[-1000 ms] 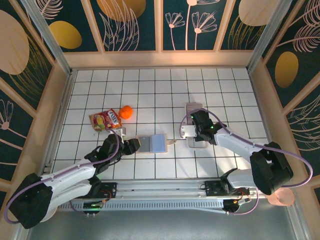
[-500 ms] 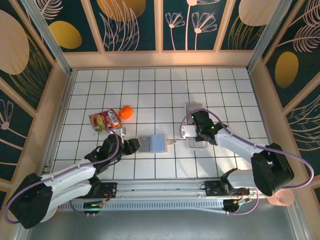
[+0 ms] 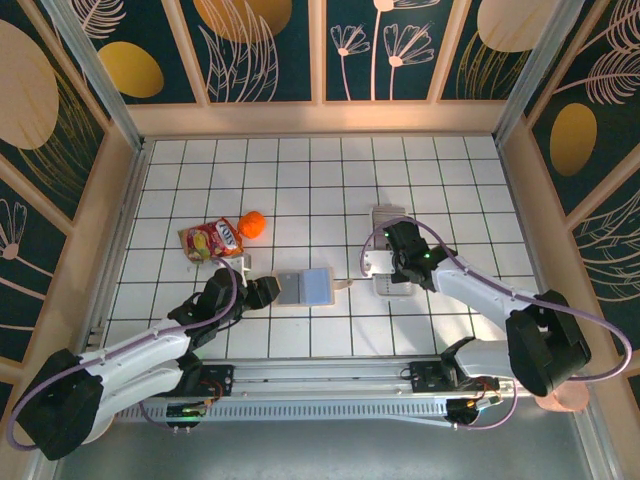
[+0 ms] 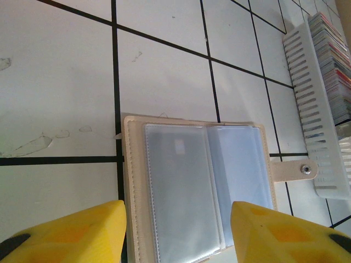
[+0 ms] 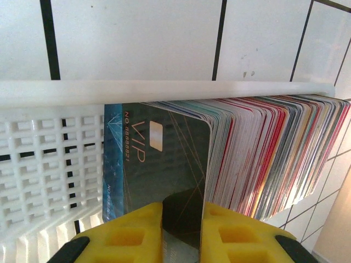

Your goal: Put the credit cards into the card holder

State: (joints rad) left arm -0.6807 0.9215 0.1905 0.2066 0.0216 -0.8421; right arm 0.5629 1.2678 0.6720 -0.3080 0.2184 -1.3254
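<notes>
The card holder [image 4: 203,181] lies open and flat on the white tiled table [image 3: 300,180], its clear pockets facing up and its snap tab [image 4: 296,170] sticking out toward the long white tray [image 5: 49,159]. Holder and tray lie near each other but do not touch.

The left gripper [image 3: 265,292] sits low at the holder's left edge. Its yellow fingers [image 4: 77,230] are spread wide apart, one at each side of the holder's near end, with nothing pinched between them. Whether they touch the leather cannot be told.

The credit cards [image 5: 274,148] stand on edge in the tray, packed tightly in a long row of many colours against its solid far wall. The right gripper [image 5: 182,233] is down over the open end of that row. Its two fingers [image 5: 241,235] are drawn close together, one on each face of the front card [image 5: 164,153] — a dark teal one marked VIP. The card's near edge sits in the narrow gap between them; whether the pads already press it cannot be told. The next cards crowd right behind the right-hand finger, and the tray's slatted floor lies in front of the left-hand one.

Farther off, beyond the left arm, a red snack packet [image 3: 212,240] lies just beside an orange ball [image 3: 253,224] — both well apart from the holder.
</notes>
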